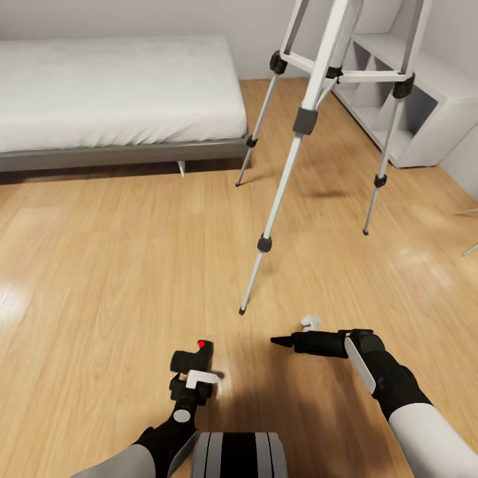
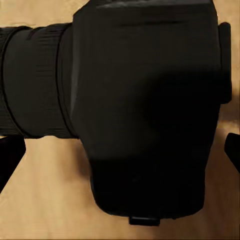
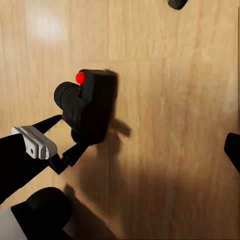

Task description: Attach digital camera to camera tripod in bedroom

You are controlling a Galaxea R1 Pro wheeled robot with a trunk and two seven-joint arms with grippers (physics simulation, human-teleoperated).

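**Camera on the floor, tripod standing ahead**

We see the digital camera (image 1: 194, 359) just beyond our open left gripper (image 1: 193, 380), on the wood floor (image 1: 106, 265), its red dot on top and its stubby lens pointing to our left. In the left wrist view the camera body (image 2: 150, 110) sits between the two dark fingertips (image 2: 10, 155), but the jaws are open, not closed on it. The right wrist view shows the same scene from the side: the camera (image 3: 90, 107) on bare floorboards, the left arm's fingers (image 3: 65, 155) reaching to its lower edge.

Our right gripper (image 1: 282, 341) hangs just to the right of the camera, apart from it, pointing left. Its jaws carry nothing; we cannot tell how far they are parted.

The camera tripod (image 1: 332, 99) stands ahead and to the right, its three silver legs spread on the floor. The nearest leg's foot (image 1: 243, 309) lands just ahead of both grippers, between them and the rest of the room. The tripod's top is cut off by the picture's edge.

A white bed (image 1: 113, 93) on a grey frame lies to the left of the tripod, and a white shelf unit (image 1: 425, 113) stands behind it on the right.
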